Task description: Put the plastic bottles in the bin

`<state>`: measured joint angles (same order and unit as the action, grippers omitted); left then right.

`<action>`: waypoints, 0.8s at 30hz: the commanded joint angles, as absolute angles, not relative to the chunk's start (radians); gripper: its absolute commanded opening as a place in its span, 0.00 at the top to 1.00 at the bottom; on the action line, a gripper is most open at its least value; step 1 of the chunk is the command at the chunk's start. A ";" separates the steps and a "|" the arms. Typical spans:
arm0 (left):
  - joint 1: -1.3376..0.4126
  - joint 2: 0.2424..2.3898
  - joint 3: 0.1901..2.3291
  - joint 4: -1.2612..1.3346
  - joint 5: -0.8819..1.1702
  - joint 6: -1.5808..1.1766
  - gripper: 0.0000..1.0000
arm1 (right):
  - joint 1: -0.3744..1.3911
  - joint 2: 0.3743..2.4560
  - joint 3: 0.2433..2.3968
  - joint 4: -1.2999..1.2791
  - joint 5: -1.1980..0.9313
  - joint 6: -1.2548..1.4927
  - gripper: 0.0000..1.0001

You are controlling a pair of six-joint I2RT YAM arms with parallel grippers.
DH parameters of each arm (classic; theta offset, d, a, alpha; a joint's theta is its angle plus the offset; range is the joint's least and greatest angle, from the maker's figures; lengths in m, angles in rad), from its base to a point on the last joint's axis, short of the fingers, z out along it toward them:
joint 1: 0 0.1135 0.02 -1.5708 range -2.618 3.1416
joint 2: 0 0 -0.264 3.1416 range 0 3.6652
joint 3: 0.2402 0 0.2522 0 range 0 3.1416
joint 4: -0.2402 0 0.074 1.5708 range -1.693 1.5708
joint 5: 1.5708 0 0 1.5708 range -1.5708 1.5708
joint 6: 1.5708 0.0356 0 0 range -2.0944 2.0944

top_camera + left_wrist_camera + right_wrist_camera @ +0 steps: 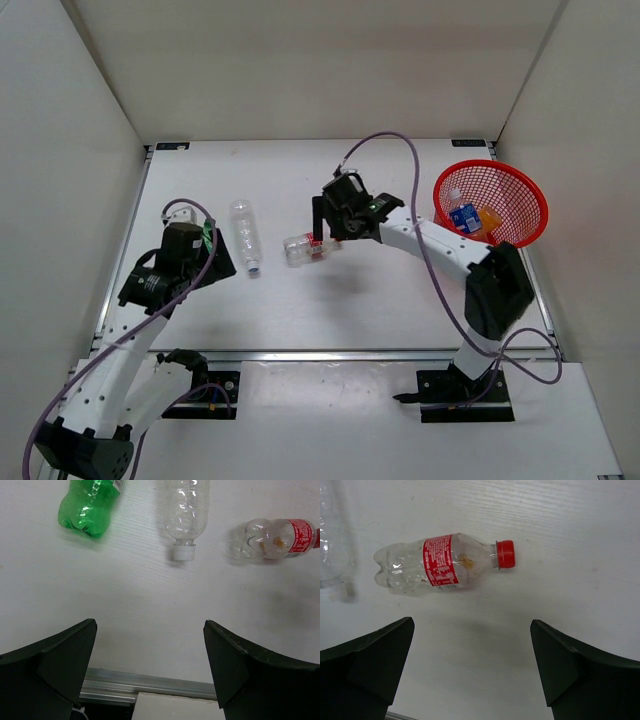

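1. Left gripper (150,625), farthest from the bin (525,190), hangs open and empty.
2. Right gripper (472,622), jaws spread, hovers over the red-label bottle (440,562) lying left of the bin: the pickup step, I judge.
3. Next: lower, clamp its body, carry binward.

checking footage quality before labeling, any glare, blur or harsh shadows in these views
Top view: even light, faint shadow under the red-label bottle. Left wrist: sharp, bright glints on the green bottle. Right wrist: sharp in the middle, clear bottle at the left edge looks blurred.
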<state>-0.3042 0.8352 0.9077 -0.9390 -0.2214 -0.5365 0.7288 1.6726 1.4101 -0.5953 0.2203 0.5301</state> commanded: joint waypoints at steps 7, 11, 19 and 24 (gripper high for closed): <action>-0.232 0.785 0.868 -0.999 -0.410 -0.583 0.01 | 0.775 1.874 1.534 -0.586 0.299 0.843 0.01; -0.178 0.870 0.830 -0.796 -0.328 -0.492 0.01 | 0.792 1.925 1.537 -0.548 0.356 0.877 0.01; 0.056 1.155 0.933 -0.609 -0.070 -0.374 0.01 | 0.811 1.989 1.542 -0.469 0.426 0.901 0.03; 0.114 1.299 1.015 -0.656 -0.015 -0.324 0.01 | 0.798 2.055 1.594 -0.454 0.397 0.888 0.04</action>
